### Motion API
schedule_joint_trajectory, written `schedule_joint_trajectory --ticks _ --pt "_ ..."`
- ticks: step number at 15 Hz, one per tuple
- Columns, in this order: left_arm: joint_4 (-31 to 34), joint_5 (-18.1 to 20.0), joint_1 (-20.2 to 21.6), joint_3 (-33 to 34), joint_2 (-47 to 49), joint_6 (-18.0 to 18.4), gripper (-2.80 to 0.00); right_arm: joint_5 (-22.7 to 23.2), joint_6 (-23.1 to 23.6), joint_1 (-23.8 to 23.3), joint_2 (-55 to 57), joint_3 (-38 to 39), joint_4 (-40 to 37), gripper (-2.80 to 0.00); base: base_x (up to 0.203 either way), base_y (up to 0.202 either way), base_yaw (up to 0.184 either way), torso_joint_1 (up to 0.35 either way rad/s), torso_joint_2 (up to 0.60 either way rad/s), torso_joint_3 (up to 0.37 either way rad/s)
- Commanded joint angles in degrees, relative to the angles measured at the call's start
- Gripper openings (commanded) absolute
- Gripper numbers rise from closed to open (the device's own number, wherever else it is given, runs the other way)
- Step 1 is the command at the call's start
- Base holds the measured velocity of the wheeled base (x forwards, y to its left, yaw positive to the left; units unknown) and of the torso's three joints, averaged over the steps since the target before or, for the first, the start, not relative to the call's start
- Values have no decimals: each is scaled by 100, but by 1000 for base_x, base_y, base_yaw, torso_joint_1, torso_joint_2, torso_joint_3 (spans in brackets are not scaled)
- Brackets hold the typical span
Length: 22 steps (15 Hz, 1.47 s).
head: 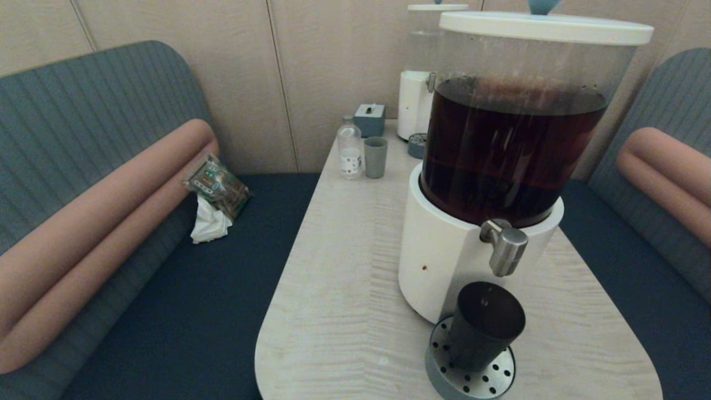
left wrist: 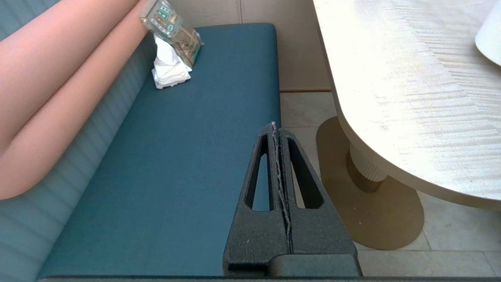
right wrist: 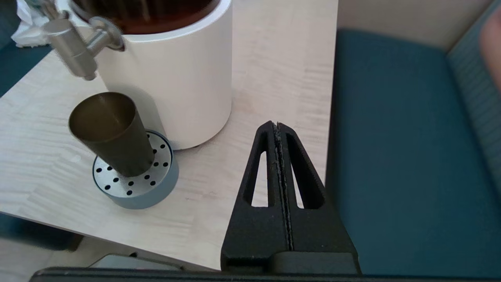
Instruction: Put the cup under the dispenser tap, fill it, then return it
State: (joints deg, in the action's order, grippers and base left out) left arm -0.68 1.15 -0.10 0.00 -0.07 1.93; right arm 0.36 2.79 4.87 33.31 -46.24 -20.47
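The dark smoky cup point(head: 482, 328) point(right wrist: 111, 133) stands upright on the round perforated drip tray point(head: 489, 373) point(right wrist: 156, 184), directly below the brushed-steel dispenser tap point(head: 504, 247) point(right wrist: 72, 47). The tap juts from the white base point(head: 439, 255) of the big dispenser holding dark brown liquid point(head: 505, 155). My right gripper point(right wrist: 277, 124) is shut and empty, low beside the table's right edge, well apart from the cup. Over the left bench seat, my left gripper point(left wrist: 275, 125) hangs shut with nothing in it. Neither arm shows in the head view.
At the table's far end stand a small grey-green cup point(head: 375, 157), a clear bottle point(head: 350, 149), a grey box point(head: 370, 119) and a second dispenser point(head: 416, 100) with a clear tank. A snack packet point(head: 218, 186) and crumpled tissue point(head: 210, 223) lie on the left bench.
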Motion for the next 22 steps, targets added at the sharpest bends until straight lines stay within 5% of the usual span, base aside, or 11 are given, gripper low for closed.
schedule_joint_trajectory --ticks 1,22 --pt "-2 0 1 0 7 1 -280 71 78 -132 -415 105 -9 -280 0 0 0 0 0 0" --pt "-2 0 1 0 7 1 -280 254 211 -533 -2666 514 104 -280 0 0 0 0 0 0"
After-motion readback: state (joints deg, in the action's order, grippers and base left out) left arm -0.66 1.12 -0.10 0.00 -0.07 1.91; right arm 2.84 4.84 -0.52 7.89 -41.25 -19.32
